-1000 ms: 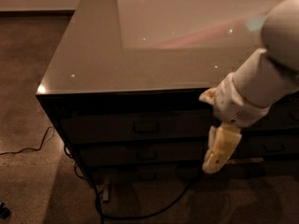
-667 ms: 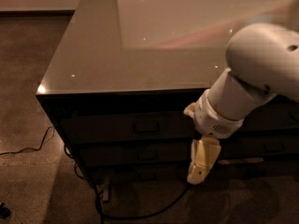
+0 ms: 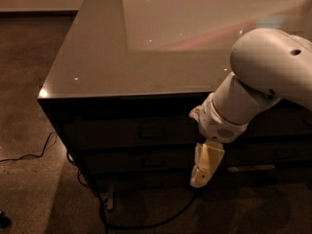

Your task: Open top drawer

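Note:
The top drawer (image 3: 122, 130) is a wide dark front just under the glossy cabinet top, with a small rectangular pull handle (image 3: 152, 131) at its centre. It sits flush with the fronts below it. My gripper (image 3: 204, 167) hangs from the white arm (image 3: 258, 82) in front of the drawer fronts, to the right of the handle and lower, level with the second drawer. It points down and does not touch the handle.
The cabinet top (image 3: 146, 48) is wide and reflective. A second drawer handle (image 3: 152, 161) sits below the first. A black cable (image 3: 29, 155) lies on the floor at left and another cable (image 3: 146, 223) loops under the cabinet.
The arm and gripper have moved left along the cabinet front, closer to the top drawer's handle. The drawer has not moved.

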Tool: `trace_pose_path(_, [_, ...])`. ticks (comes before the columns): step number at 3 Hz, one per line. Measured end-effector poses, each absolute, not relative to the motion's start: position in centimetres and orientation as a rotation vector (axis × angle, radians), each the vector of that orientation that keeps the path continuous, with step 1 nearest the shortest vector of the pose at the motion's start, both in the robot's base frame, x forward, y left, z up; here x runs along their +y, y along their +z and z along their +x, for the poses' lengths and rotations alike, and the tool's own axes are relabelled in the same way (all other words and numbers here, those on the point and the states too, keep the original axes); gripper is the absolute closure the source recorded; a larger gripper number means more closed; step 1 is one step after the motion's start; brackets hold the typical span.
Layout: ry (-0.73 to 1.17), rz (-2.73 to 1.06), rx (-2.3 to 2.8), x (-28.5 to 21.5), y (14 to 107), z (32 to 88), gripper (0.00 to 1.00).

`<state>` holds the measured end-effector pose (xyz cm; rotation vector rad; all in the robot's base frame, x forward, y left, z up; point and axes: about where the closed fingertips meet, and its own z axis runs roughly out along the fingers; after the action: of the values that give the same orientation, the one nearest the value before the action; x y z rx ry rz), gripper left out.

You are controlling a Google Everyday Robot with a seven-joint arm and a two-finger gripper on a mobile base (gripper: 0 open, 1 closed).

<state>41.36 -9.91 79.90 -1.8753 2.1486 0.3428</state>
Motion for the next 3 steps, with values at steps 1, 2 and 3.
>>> trace_pose_path(1, [0.350,-1.874,2.121,-7.8,77.4,43.4,0.00])
trace_pose_path(2, [0.329,-1.871,2.087,-4.3,73.2,47.8,0.00])
trace_pose_path(3, [0.329,-1.871,2.087,-4.3,73.2,47.8,0.00])
